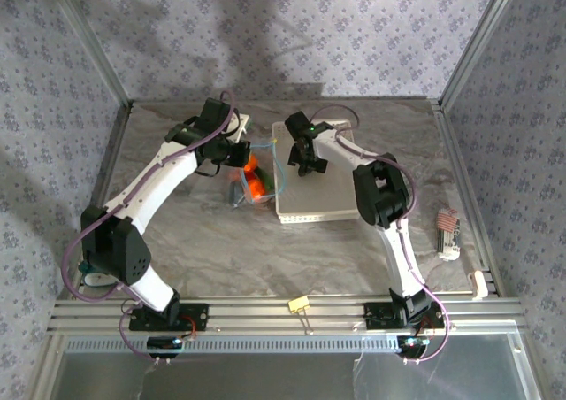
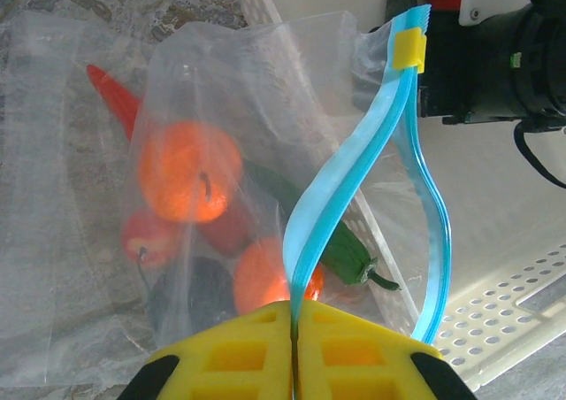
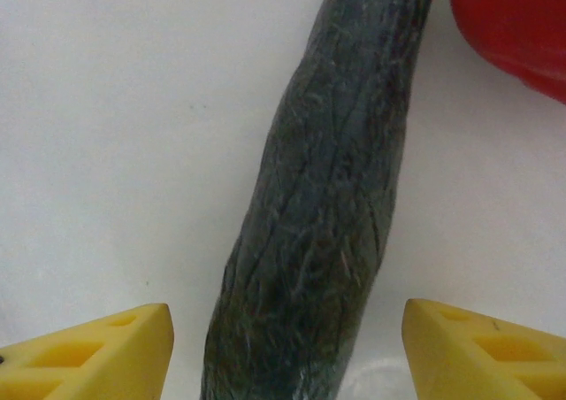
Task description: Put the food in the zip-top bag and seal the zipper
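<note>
The clear zip-top bag (image 2: 203, 90) lies beside the white basket (image 2: 495, 303) with its mouth held up. My left gripper (image 2: 294, 316) is shut on the light blue zipper (image 2: 354, 179), whose two sides gape apart above the pinch. Inside the bag are round orange fruits (image 2: 187, 172), a red pepper (image 2: 115, 99), a green pepper (image 2: 340, 250) and a dark piece (image 2: 190, 298). In the basket, my right gripper (image 3: 287, 347) stands open astride a dark green cucumber (image 3: 327, 205), fingers (image 3: 106, 356) clear of it on both sides. A red piece (image 3: 517, 28) lies next to it.
From above, the basket (image 1: 318, 210) sits mid-table with the bag (image 1: 252, 188) at its left edge. A yellow binder clip (image 1: 298, 305) rests on the front rail. A striped object (image 1: 448, 232) lies at the right. Metal frame posts border the table.
</note>
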You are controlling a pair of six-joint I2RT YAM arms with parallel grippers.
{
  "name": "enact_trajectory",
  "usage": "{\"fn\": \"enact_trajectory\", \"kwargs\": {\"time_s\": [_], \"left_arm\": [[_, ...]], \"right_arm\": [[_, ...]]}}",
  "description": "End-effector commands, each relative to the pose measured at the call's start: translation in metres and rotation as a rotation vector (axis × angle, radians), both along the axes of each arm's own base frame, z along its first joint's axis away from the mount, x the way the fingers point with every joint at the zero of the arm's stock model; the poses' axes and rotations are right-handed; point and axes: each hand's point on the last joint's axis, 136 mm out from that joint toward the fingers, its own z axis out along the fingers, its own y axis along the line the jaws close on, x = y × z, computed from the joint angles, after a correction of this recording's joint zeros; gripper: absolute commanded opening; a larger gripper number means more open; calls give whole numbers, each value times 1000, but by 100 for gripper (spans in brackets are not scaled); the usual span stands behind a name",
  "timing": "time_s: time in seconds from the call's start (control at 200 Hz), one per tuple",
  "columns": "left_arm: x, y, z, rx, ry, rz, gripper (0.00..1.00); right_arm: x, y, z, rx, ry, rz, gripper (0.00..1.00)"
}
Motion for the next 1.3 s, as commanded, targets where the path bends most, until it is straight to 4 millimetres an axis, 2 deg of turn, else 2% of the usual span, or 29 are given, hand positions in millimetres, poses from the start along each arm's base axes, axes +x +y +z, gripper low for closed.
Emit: {"fn": "enact_trajectory", "kwargs": {"time_s": [0.0,0.245,0.445,0.51,0.64,0.84,0.965,1.094,1.294], "left_arm": [[-4,2,13,-16,-30,-16,10],[-3,3,14,-17,-32,-13,10],[-3,3,16,-20,-34,-15,10],[-4,3,17,-21,-35,-15,9],[-4,3,18,-21,-34,-16,10],[-5,4,17,-14,-30,-19,10],[-5,4,16,-13,-30,-19,10],[-4,3,16,-22,-31,-19,10],[-4,2,15,-27,-30,-17,10]], "right_arm": [[-1,-2,-7,-17,39,-1,68],[-9,0,-9,-31,45,24,57],[-16,-1,-10,-43,46,46,29],[-18,-2,-9,-43,47,52,26],[-25,-2,1,-44,34,82,25],[-48,4,46,1,-10,226,25],[-72,6,93,118,-57,336,25],[-109,6,138,229,-71,448,23],[-182,22,187,457,-37,644,27]]}}
